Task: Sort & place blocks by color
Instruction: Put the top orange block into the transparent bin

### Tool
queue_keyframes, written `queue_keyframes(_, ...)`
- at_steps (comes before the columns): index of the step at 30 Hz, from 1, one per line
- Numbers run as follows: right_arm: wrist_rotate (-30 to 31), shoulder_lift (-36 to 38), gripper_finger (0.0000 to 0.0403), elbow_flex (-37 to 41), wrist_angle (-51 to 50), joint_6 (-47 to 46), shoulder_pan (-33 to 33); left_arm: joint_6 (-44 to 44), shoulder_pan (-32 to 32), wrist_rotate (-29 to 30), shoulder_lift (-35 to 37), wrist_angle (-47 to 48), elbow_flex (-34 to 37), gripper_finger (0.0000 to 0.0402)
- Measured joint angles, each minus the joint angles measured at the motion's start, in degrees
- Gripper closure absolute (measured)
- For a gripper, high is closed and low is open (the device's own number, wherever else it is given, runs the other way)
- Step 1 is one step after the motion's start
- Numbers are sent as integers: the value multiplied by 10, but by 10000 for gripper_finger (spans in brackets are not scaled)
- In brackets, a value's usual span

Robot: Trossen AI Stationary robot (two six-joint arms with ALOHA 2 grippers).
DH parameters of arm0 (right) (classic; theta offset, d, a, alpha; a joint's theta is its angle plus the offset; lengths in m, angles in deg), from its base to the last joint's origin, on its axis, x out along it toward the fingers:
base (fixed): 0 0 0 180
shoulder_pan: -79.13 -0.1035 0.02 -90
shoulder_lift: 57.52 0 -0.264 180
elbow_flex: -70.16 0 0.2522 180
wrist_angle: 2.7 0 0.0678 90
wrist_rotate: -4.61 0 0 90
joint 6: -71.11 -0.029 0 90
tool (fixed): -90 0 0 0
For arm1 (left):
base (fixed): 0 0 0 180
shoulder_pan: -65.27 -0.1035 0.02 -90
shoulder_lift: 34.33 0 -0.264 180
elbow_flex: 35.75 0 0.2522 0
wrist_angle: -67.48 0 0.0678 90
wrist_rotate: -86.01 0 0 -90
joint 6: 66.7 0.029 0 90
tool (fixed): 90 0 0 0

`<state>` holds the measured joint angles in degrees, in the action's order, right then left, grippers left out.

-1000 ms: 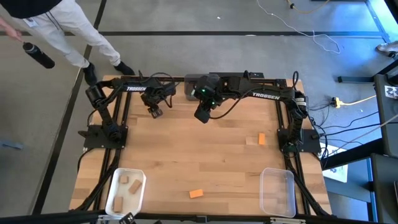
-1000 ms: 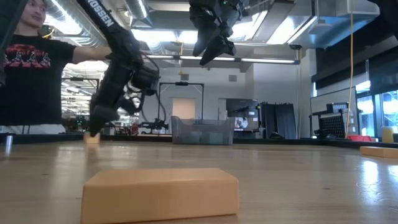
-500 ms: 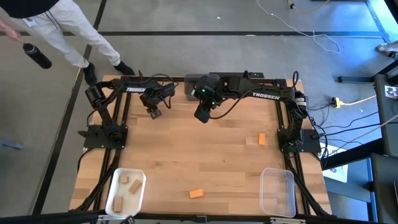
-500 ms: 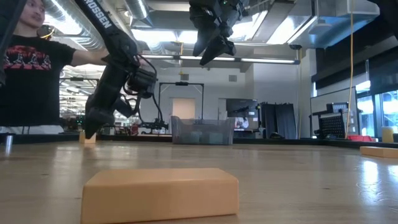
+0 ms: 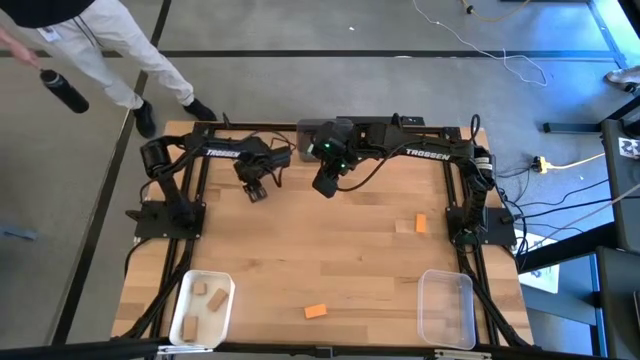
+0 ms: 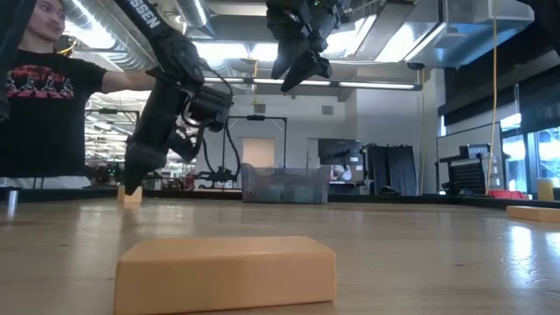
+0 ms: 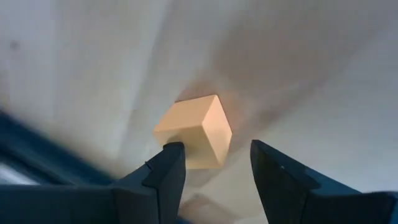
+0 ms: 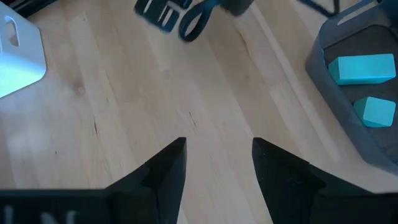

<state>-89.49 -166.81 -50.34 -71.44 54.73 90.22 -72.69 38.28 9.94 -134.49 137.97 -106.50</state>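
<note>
My left gripper (image 5: 256,192) is low over the table's far left part, open, its fingertips just short of a small pale tan block (image 7: 196,129) that rests flat on the wood (image 6: 131,195). My right gripper (image 5: 325,186) hangs open, high above the far middle (image 6: 298,68), holding nothing. Two teal blocks (image 8: 360,68) lie in the dark grey bin (image 5: 318,133). Tan blocks (image 5: 204,296) lie in the white bin (image 5: 186,315). Orange blocks lie loose near the near edge (image 5: 315,311) and at the right (image 5: 421,223), the latter beside a tan one (image 5: 404,226). My left gripper comes at the tan block from above, the left finger over one corner of it (image 7: 186,152). The block stays flat on the table. I cannot tell whether either finger touches it.
A clear bin (image 5: 446,306) stands at the near right corner. The orange block near the near edge fills the low view's foreground (image 6: 226,273). A person (image 6: 39,96) stands beyond the far left corner. Bare wood lies across the table's middle.
My left gripper has shifted a little toward the table's near edge and right side, staying low over the tan block. The right arm has kept still.
</note>
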Motion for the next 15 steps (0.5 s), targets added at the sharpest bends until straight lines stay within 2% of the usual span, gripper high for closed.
queue_keyframes(5,0,0,219,0,0,2,0,-26,43,-56,0,-9,-28,231)
queue_keyframes(15,0,0,219,0,-1,17,0,-28,85,-11,8,1,-56,231)
